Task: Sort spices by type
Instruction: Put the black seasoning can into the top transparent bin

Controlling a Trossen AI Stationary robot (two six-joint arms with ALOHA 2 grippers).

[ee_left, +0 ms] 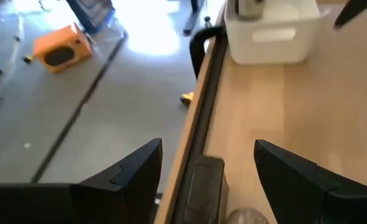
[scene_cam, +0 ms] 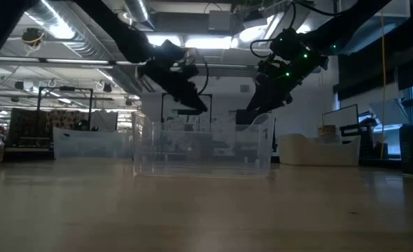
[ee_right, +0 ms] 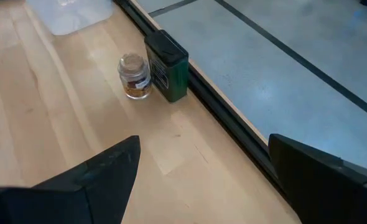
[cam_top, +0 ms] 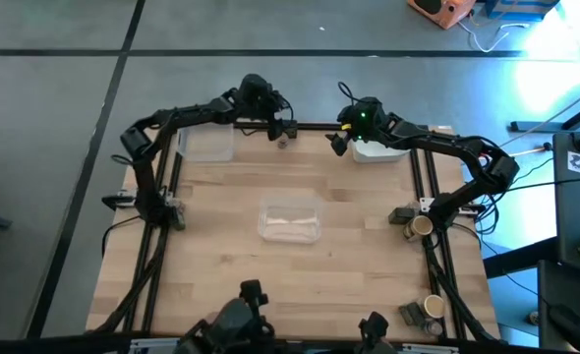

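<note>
Pick-up step: left claw (cam_top: 282, 133) open over small jar (ee_right: 134, 76) and dark tin (ee_right: 167, 65) at far bench edge; right claw (cam_top: 337, 143) open nearby; next, lower and close.

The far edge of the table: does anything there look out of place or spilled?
Nothing is spilled. One oddity: a small jar and a dark green tin stand upright, side by side, on the bare wood at the table's far rail, outside every tray. Both hands, left and right, hover open nearby.
</note>
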